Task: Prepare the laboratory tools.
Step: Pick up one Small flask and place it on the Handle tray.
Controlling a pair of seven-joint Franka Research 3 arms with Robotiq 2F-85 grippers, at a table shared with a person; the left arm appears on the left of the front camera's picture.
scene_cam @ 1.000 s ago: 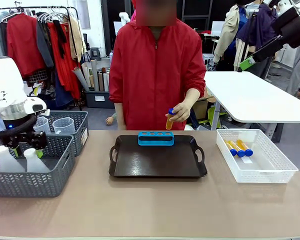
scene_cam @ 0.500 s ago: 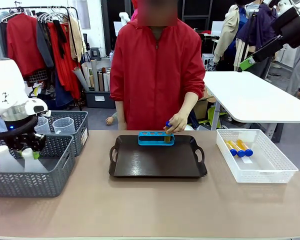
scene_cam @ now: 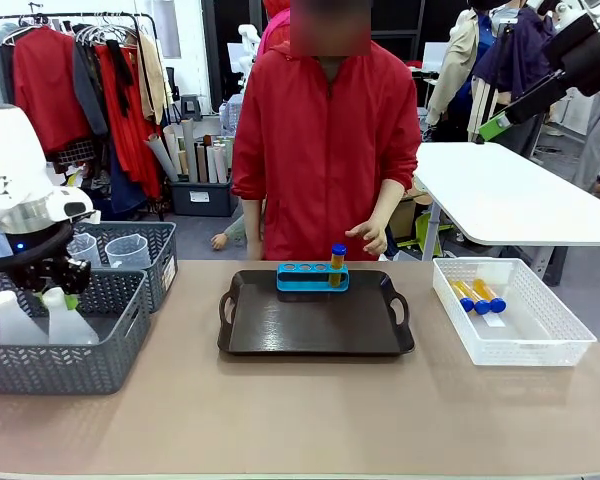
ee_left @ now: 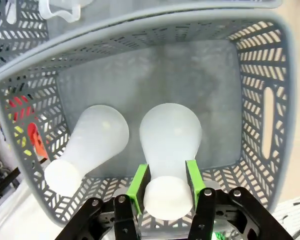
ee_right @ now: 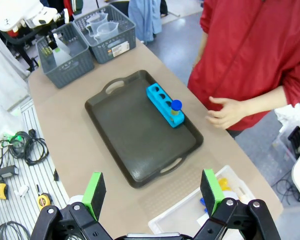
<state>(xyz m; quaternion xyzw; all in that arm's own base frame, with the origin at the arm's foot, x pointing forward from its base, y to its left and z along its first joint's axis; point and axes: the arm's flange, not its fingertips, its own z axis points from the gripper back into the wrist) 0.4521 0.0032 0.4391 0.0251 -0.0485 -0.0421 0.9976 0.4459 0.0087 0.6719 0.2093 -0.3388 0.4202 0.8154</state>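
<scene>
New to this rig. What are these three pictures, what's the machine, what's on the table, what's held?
Two white robot arms share a table with a person. Front view: fixed camera facing the person; a dark tray carries a blue four-hole rack with one yellow-orange, blue-capped tube. Wrist views look along each gripper's fingers. The left gripper is closed on the neck of a translucent white conical flask in a grey mesh basket. The right gripper is open, high above the table, empty.
</scene>
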